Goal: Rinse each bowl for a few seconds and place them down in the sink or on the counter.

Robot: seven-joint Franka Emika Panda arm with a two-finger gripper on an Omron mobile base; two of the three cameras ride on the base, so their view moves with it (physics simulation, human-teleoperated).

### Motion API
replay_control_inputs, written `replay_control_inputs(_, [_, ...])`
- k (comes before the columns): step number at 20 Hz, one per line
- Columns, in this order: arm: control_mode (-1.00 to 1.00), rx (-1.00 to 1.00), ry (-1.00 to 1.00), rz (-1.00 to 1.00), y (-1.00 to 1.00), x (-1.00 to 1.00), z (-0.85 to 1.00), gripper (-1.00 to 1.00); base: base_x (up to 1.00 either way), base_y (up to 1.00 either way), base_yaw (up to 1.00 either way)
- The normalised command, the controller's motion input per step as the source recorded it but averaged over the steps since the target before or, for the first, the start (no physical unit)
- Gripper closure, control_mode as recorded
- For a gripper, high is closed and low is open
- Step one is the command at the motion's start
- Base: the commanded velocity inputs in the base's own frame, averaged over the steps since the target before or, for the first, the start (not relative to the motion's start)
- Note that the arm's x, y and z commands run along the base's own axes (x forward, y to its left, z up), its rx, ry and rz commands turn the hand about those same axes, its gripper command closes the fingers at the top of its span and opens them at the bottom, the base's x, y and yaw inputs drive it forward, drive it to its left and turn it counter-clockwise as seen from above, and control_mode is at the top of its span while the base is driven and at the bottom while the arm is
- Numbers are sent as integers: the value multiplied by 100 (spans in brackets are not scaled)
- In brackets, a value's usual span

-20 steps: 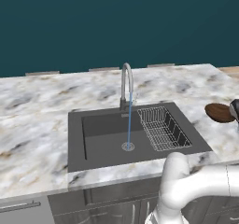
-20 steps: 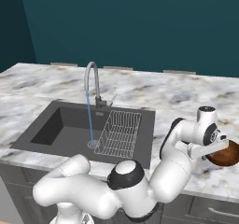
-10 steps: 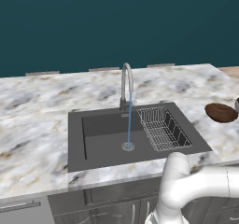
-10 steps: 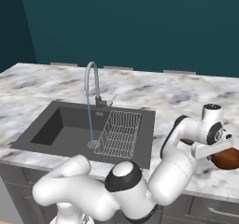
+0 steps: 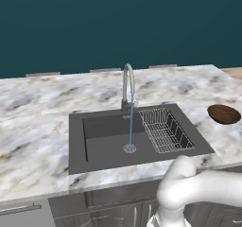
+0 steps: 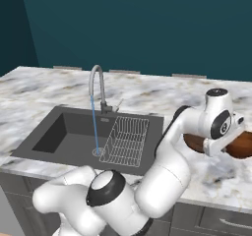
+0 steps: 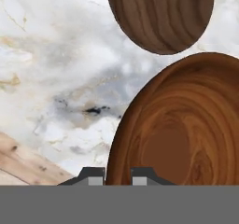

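Two reddish-brown bowls are at the right end of the counter [image 5: 38,108]. In the hand view the near bowl [image 7: 186,129] fills the lower right, and its rim runs down between my fingertips. My gripper [image 7: 116,176] is shut on that rim. The other bowl [image 7: 161,15] lies just beyond it on the marble. In the right base view the held bowl [image 6: 242,144] hangs a little above the counter under my gripper [image 6: 226,147], with the second bowl [image 6: 193,142] partly behind the arm. The left base view shows one bowl [image 5: 224,114] lying right of the sink [image 5: 99,141].
The curved faucet [image 5: 127,82] is running a thin stream onto the drain [image 5: 129,148]. A wire rack [image 5: 165,129] fills the basin's right side. A wooden surface [image 7: 23,160] adjoins the marble beside the held bowl. Grey cabinet fronts run below the counter edge.
The fingers have closed on the near bowl's rim, and that bowl has risen a little in the right base view. The gripper has left the right edge of the left base view.
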Motion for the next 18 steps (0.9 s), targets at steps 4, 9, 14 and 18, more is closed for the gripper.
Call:
replay_control_inputs(4, [-100,-11,4,33,59,0,90,100,0,0,0])
replay_control_inputs(9, [-100,-10,9,35,58,0,85,100,0,0,0])
replay_control_inputs(14, [-100,-8,5,35,55,-12,55,100,0,0,0])
replay_control_inputs(18, [-100,-6,1,34,48,-32,26,100,0,0,0])
